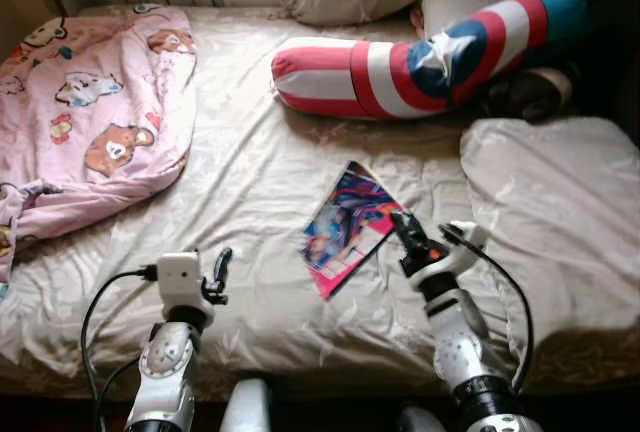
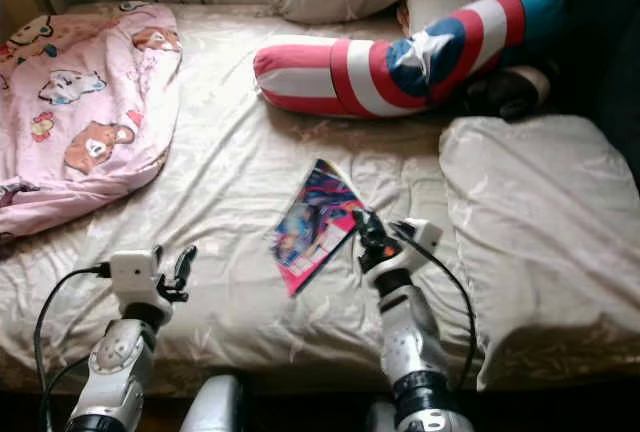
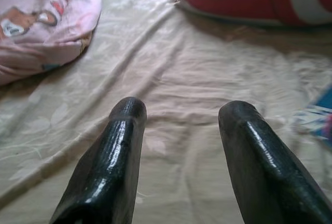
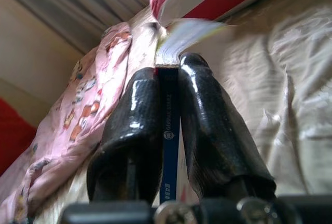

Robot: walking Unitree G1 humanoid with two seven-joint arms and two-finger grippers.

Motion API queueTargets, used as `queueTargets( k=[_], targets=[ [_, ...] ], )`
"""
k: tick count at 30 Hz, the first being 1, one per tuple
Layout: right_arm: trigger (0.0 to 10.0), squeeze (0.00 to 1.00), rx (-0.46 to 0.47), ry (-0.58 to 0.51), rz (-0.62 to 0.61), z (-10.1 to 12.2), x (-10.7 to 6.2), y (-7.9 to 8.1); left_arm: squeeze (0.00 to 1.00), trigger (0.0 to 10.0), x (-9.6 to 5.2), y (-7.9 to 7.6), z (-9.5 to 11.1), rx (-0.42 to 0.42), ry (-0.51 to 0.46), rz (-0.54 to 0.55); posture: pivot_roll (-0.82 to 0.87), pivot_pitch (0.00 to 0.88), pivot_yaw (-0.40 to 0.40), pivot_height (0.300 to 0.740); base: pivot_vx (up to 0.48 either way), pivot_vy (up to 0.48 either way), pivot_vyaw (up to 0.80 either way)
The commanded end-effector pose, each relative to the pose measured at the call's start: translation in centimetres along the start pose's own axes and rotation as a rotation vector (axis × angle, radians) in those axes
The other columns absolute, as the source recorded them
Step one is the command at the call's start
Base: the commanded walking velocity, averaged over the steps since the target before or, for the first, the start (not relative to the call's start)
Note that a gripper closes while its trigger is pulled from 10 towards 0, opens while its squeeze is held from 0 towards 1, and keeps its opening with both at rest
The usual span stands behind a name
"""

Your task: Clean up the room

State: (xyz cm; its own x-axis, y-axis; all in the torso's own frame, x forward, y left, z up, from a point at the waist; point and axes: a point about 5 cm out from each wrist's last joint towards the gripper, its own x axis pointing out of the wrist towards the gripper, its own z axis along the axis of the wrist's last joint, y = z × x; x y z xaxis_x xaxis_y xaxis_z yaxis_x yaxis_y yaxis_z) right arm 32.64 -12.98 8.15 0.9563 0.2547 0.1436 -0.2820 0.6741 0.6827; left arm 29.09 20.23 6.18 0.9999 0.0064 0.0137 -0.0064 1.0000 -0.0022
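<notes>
So the right gripper [image 1: 403, 227] is pinching the book [image 1: 345, 227] by its near-right edge, fingers [image 4: 205, 125] clamped tight with the blue spine between them. The book is held up in the air over the middle of the bed [image 1: 250, 172], a bit toward the front edge, and its long axis is running diagonally from near-left to far-right, colourful cover facing up. There's tiny print on the spine, but it's too small to read.

The left gripper [image 1: 220, 274] is hovering over the sheet by the front edge, fingers spread apart and holding nothing. Plenty of bare sheet between the two arms.

Pink cartoon blanket [image 1: 95, 112] is bunching at the far-left corner, striped star bolster [image 1: 420, 57] is lying along the back edge, and a beige pillow [image 1: 555, 212] is taking up the right side.
</notes>
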Motion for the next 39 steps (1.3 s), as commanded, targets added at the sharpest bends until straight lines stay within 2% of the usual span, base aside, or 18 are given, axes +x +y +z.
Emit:
queueTargets(
  k=[1,4,9,12,15,16,18,22,23,28,30,31,34,38,39],
  targets=[
    [10.0,0.0,0.066,-0.038,0.008,0.4,0.5,0.3,0.0,10.0,-0.4,0.5,-0.5,0.006,0.031,0.008,0.08,0.139,-0.018,0.632,0.0,0.0,0.0],
    [10.0,0.0,0.139,-0.045,-0.019,0.3,0.4,-0.4,0.0,10.0,-0.5,0.5,-0.6,0.006,0.033,0.006,0.08,0.136,-0.016,0.632,0.0,0.0,0.0],
    [10.0,0.0,0.199,-0.045,-0.062,0.1,0.4,-1.3,0.0,10.0,-0.6,0.5,-0.5,0.008,0.029,-0.002,0.1,0.136,-0.006,0.632,0.0,0.0,0.0],
    [10.0,0.0,0.244,-0.062,-0.064,0.1,0.7,-1.3,0.0,10.0,-0.7,0.6,-0.4,0.012,0.027,-0.005,0.11,0.139,-0.001,0.632,0.0,0.0,0.0],
    [10.0,0.0,0.289,-0.114,-0.106,0.8,0.8,-2.0,0.0,10.0,-0.9,0.9,-0.3,0.021,0.026,-0.007,0.13,0.144,0.006,0.632,0.0,0.0,0.0],
    [10.0,0.0,0.36,-0.152,-0.158,1.2,0.5,-3.0,0.0,10.0,-1.1,1.1,-0.2,0.027,0.024,-0.006,0.15,0.15,0.015,0.632,0.0,0.0,0.0],
    [10.0,0.0,0.427,-0.157,-0.188,1.1,0.2,-3.7,0.0,10.0,-1.3,1.4,-0.1,0.037,0.025,-0.007,0.16,0.155,0.022,0.632,0.0,0.0,0.0],
    [10.0,0.0,0.463,-0.169,-0.166,1.3,0.6,-3.5,0.0,10.0,-1.8,2.1,0.1,0.056,0.029,-0.005,0.18,0.172,0.037,0.632,0.0,0.0,0.0],
    [10.0,0.0,0.513,-0.208,-0.137,1.7,0.9,-3.3,0.0,10.0,-2.1,2.4,0.1,0.063,0.03,-0.002,0.18,0.178,0.047,0.632,0.0,0.0,0.0],
    [10.0,0.0,0.542,-0.258,-0.189,2.2,0.6,-4.1,0.0,10.0,-2.7,2.7,0.0,0.087,0.047,-0.015,0.21,0.187,0.073,0.632,0.0,0.0,0.0],
    [10.0,0.0,0.638,-0.296,-0.349,1.4,-1.6,-6.4,0.0,10.0,-3.4,2.3,0.3,0.104,0.051,-0.043,0.25,0.198,0.095,0.632,0.0,0.0,0.0],
    [10.0,0.0,0.638,-0.296,-0.349,1.4,-1.6,-6.4,0.0,10.0,-3.4,2.3,0.3,0.104,0.051,-0.043,0.25,0.198,0.095,0.632,0.0,0.0,0.0],
    [10.0,0.0,0.618,-0.242,-0.557,-0.6,-4.4,-8.3,0.0,10.0,-3.9,2.6,0.6,0.117,0.059,-0.05,0.27,0.213,0.112,0.632,0.0,0.0,0.0],
    [10.0,0.0,0.609,-0.233,-0.682,-1.5,-6.2,-9.3,0.0,10.0,-4.4,2.9,0.7,0.123,0.065,-0.051,0.28,0.224,0.121,0.632,0.0,0.0,0.0],
    [10.0,0.0,0.574,-0.195,-0.77,-2.3,-7.5,-9.9,0.0,10.0,-4.7,2.9,0.6,0.126,0.077,-0.055,0.27,0.23,0.124,0.632,0.0,0.0,0.0]
  ],
)
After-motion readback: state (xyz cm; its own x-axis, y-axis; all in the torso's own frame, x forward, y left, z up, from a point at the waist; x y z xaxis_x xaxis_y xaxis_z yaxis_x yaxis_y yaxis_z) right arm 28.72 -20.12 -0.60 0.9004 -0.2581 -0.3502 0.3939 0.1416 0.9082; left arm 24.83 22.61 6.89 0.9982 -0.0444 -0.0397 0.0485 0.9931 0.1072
